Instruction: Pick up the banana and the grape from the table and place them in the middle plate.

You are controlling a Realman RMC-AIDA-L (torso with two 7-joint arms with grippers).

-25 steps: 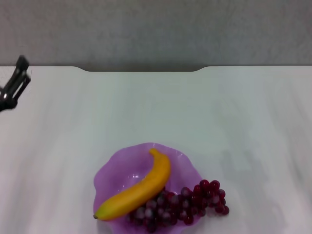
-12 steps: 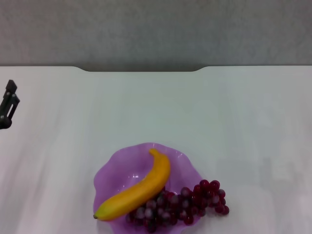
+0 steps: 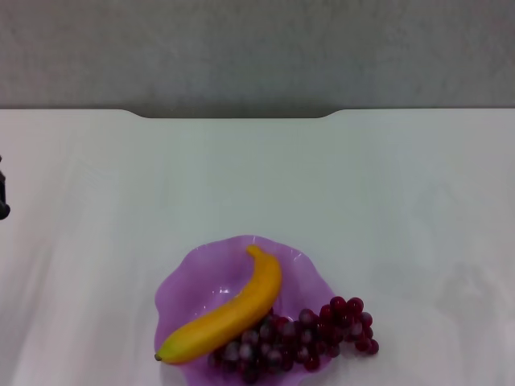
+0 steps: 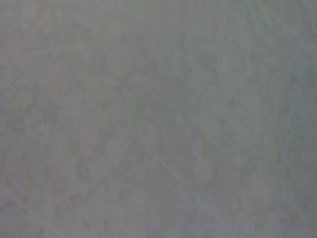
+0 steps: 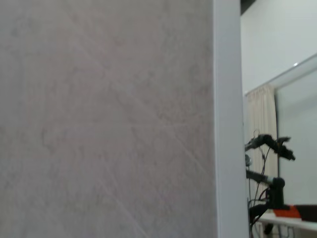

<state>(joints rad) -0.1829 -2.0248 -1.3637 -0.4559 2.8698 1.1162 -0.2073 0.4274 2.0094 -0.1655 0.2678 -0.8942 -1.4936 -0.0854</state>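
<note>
- Seemingly near its end, the task is pictured with the banana (image 3: 227, 315) laid diagonally across the middle plate (image 3: 193, 277), dark tip at the near-left rim and the other end pointing toward the plate's far side.
- The grape (image 3: 298, 338) bunch is seen tucked against the banana's near-right flank; most of it rests on the plate, while the rest is draped over the scalloped rim onto the table (image 3: 362, 185).
- That overhang is judged a matter of length: the bunch is about as long as the plate is wide and, with the banana taking the middle, was left little room.
- Whether the spilling end counts as placed cannot be settled; a nudge inward may be called for, and a rolling banana would be the risk.
- Only a dark sliver of the left gripper (image 3: 3, 201) is caught at the far left edge of the head view, well apart from the plate; how its fingers stand cannot be told, and nothing is seen held by it.
- Nothing but a plain grey surface is shown by the left wrist view.
- No sign of the right gripper is found anywhere; a grey wall panel (image 5: 104, 119) and a distant room are shown by its wrist view, which suggests the arm is parked away from the work.
</note>
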